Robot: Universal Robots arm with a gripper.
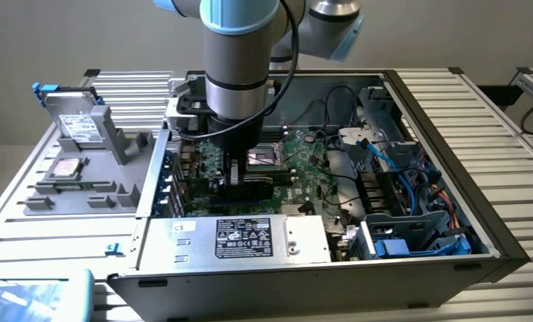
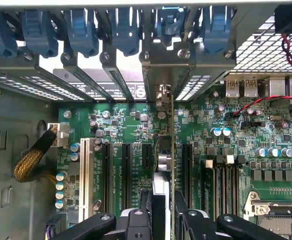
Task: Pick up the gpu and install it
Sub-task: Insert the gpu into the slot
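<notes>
**GPU held edge-on over the motherboard, inside the case**

The black two-finger gripper (image 2: 162,220) is down inside the open black tower PC case (image 1: 481,221), under the grey and blue robot arm (image 1: 239,60). Jaws are closed to a narrow gap, pinching the thin green GPU card with black cooler block (image 2: 171,150) between them. From the wrist view the card is seen edge-on, standing upright over the green motherboard (image 2: 131,120), its far end reaching the rear slot brackets. Can't tell whether its edge connector is seated in a slot or just above one.

In the exterior view the black cooler (image 1: 244,190) shows just below the gripper, mid-case, beside the silver CPU socket (image 1: 264,158).

Counts:
- 1 white expansion slot (image 2: 84,172), near the yellowish braided cable bundle (image 2: 33,160).
- 3 black expansion slots visible beside it (image 2: 126,172), one of them short.
- 6 blue bracket retention clips (image 2: 81,30) along the rear wall, as far as I can see.
- 1 silver power supply box with black label (image 1: 244,238) at the near edge of the case.
- 1 silver hard drive with white label (image 1: 78,124), upright in the grey parts fixture (image 1: 97,184) at the exterior view's left, outside the case.
</notes>
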